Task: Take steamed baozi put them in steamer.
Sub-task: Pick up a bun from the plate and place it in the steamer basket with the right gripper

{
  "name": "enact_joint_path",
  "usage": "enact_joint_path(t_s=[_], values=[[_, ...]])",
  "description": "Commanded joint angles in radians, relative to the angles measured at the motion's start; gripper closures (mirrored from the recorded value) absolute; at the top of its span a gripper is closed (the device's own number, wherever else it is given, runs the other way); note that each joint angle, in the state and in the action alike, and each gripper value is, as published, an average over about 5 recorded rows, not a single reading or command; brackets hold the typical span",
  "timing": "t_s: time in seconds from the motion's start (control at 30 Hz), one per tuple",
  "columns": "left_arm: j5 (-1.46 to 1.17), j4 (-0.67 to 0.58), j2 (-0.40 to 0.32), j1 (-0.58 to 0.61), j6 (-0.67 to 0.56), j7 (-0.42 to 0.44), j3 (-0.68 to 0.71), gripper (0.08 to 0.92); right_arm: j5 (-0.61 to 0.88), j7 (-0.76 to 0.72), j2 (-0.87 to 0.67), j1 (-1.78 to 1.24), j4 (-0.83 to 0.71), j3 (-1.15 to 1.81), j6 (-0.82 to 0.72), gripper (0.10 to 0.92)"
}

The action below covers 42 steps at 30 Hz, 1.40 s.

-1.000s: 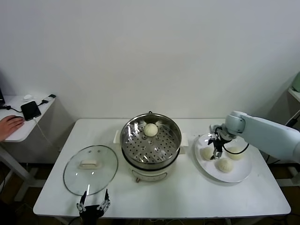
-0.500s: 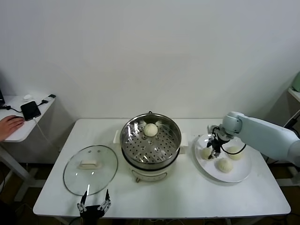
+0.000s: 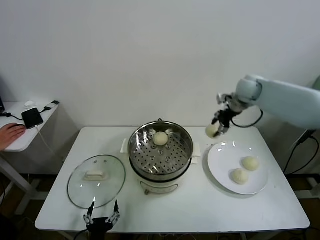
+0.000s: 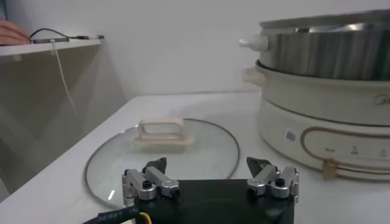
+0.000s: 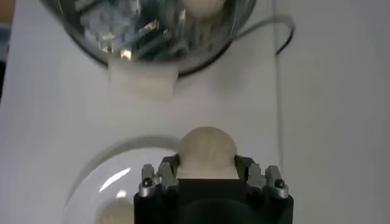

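Note:
The steel steamer (image 3: pixel 161 155) stands mid-table with one cream baozi (image 3: pixel 160 138) on its perforated tray at the back. My right gripper (image 3: pixel 218 128) is shut on a second baozi (image 3: pixel 212 131) and holds it in the air above the table, between the steamer and the white plate (image 3: pixel 222 162). In the right wrist view the baozi (image 5: pixel 206 151) sits between the fingers, with the steamer (image 5: pixel 128 30) beyond. Two more baozi (image 3: pixel 249 163) (image 3: pixel 240 176) lie on the plate. My left gripper (image 3: pixel 101 218) is open and idle at the table's front edge.
The round glass lid (image 3: pixel 96 180) with a white handle lies flat at the steamer's left, also in the left wrist view (image 4: pixel 161 152). A side table at far left holds a phone (image 3: pixel 32 117) and a person's hand (image 3: pixel 10 134).
My right gripper closed on a baozi on the plate and lifted it up and toward the steamer. Two baozi stay on the plate. The left arm has not moved.

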Motion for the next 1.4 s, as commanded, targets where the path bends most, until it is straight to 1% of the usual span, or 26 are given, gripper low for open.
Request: enact_joint_path(t_s=[0.03,0.13,0.2,0.47,0.73,0.9,1.13,1.23,1.4], values=[[0.001,-0.020,0.003,0.000,0.000,0.001,-0.001,0.177,0.374,0.180,0.174,0.211,0.286,-0.034,-0.183,0.397],[0.000,-0.027,0.004,-0.001,0.000,0.001,-0.003,0.177,0.382,0.235,0.243,0.130,0.292,-0.014,-0.228,0.397],[-0.002,-0.030,0.003,-0.001,0.000,0.000,-0.004,0.177,0.369,0.261,0.285,0.075,0.269,-0.003,-0.247,0.397],[-0.004,-0.043,-0.004,-0.006,0.005,0.003,-0.001,0.177,0.279,0.303,0.414,-0.110,0.112,0.024,-0.274,0.397],[-0.006,-0.039,-0.006,-0.011,0.006,0.003,0.002,0.177,0.185,0.324,0.427,-0.231,0.010,0.034,-0.276,0.397],[-0.006,-0.040,-0.008,-0.014,0.010,0.004,0.006,0.177,0.168,0.322,0.439,-0.269,-0.054,0.058,-0.269,0.397],[-0.006,-0.036,-0.008,-0.016,0.009,0.003,0.012,0.177,0.154,0.326,0.448,-0.297,-0.074,0.073,-0.265,0.396],[-0.004,-0.038,-0.010,-0.015,0.009,0.003,0.014,0.177,0.144,0.329,0.446,-0.305,-0.076,0.091,-0.251,0.361],[0.000,-0.042,-0.012,-0.013,0.011,0.002,0.018,0.177,0.133,0.259,0.400,-0.241,-0.035,0.087,-0.189,0.237]])
